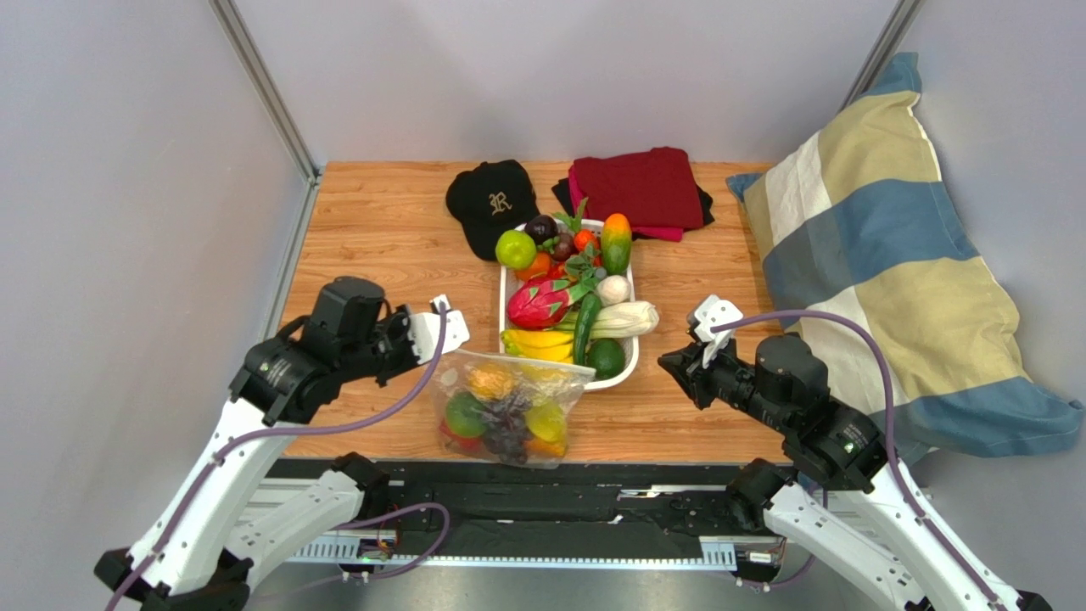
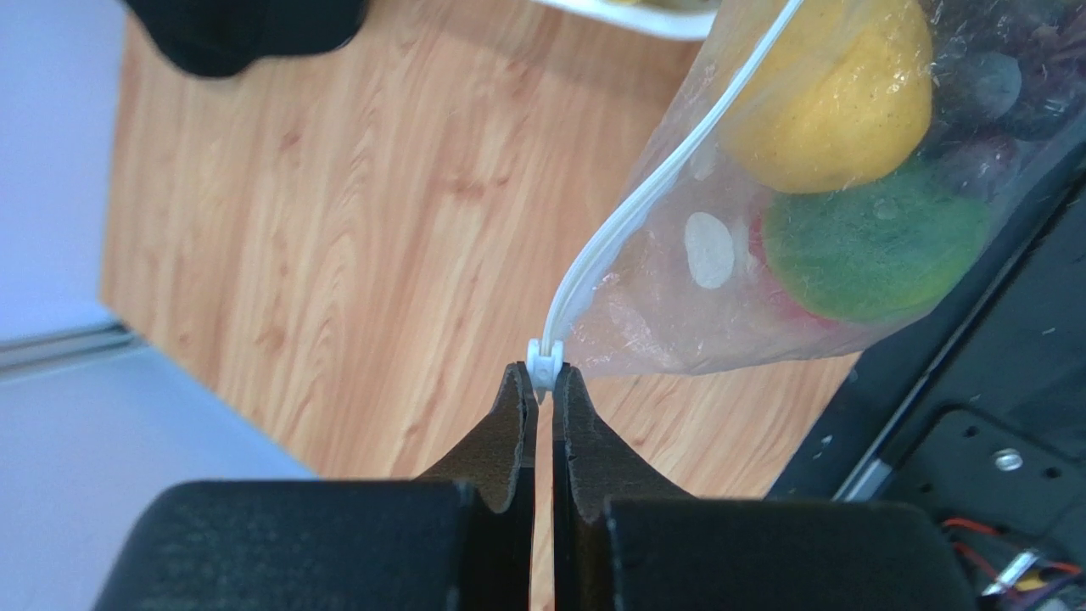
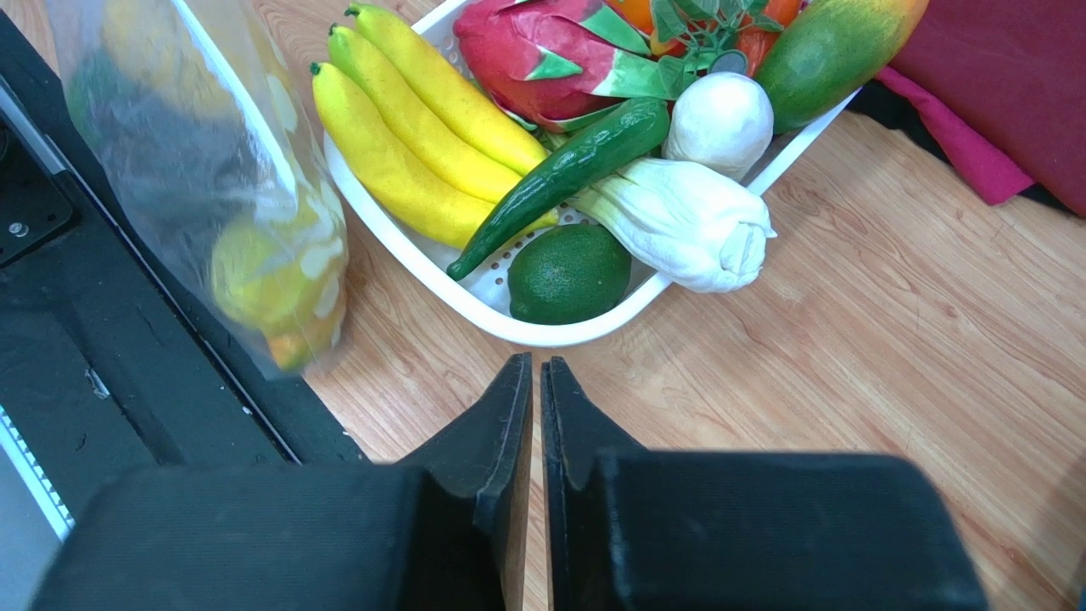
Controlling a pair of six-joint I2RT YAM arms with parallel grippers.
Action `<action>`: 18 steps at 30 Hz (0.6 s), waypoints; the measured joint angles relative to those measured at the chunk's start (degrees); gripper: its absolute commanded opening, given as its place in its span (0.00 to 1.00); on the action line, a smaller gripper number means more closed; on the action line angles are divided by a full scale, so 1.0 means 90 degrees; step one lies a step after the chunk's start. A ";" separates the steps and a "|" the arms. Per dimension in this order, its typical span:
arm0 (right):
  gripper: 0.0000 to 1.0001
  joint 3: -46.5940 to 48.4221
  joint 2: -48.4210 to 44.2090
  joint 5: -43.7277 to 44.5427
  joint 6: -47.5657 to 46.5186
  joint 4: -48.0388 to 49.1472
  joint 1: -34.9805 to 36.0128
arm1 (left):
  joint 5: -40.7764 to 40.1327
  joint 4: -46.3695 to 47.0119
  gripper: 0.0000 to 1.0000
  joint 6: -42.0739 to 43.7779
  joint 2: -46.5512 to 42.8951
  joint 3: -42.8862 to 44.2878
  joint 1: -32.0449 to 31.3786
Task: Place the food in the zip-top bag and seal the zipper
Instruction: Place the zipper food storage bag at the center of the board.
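Observation:
The zip-top bag (image 1: pixel 510 407) stands at the table's near edge, holding orange, green, yellow and dark purple food. My left gripper (image 1: pixel 441 349) is shut on the white slider (image 2: pixel 546 360) at the left end of the zipper (image 2: pixel 663 178). In the left wrist view a yellow fruit (image 2: pixel 835 89) and a green one (image 2: pixel 873 248) show through the plastic. My right gripper (image 1: pixel 672 360) is shut and empty, just to the right of the tray's near right corner. More food fills the white tray (image 1: pixel 502 287): bananas (image 3: pixel 395 127), a lime (image 3: pixel 569 273) and a dragon fruit (image 1: pixel 541 303).
A black cap (image 1: pixel 492 201) and folded red cloths (image 1: pixel 641 187) lie behind the tray. A striped pillow (image 1: pixel 880 242) leans at the right. A black rail (image 1: pixel 535 490) runs along the table's near edge under the bag.

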 measured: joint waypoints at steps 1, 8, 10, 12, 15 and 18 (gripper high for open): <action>0.10 0.0017 0.0007 0.0000 0.0000 -0.0012 0.0000 | -0.0029 -0.0087 0.00 0.0155 -0.0109 -0.0007 0.0148; 0.10 0.0083 0.0024 0.0000 0.0000 -0.0095 0.0000 | -0.0284 -0.0136 0.00 0.0979 -0.0192 -0.0471 0.1377; 0.10 0.0112 0.0044 0.0002 0.0000 -0.0129 0.0000 | -0.0284 0.0049 0.00 0.1175 -0.0002 -0.0646 0.1843; 0.10 0.0146 0.0061 0.0015 -0.0002 -0.0158 0.0000 | -0.0233 0.0321 0.00 0.1430 0.0328 -0.0702 0.2431; 0.11 0.0168 0.0066 0.0046 -0.0017 -0.0206 0.0000 | -0.0034 0.0707 0.00 0.1719 0.0920 -0.0597 0.3118; 0.11 0.0185 0.0063 0.0102 -0.0034 -0.0284 0.0000 | 0.0187 0.0971 0.00 0.1933 0.1605 -0.0209 0.3628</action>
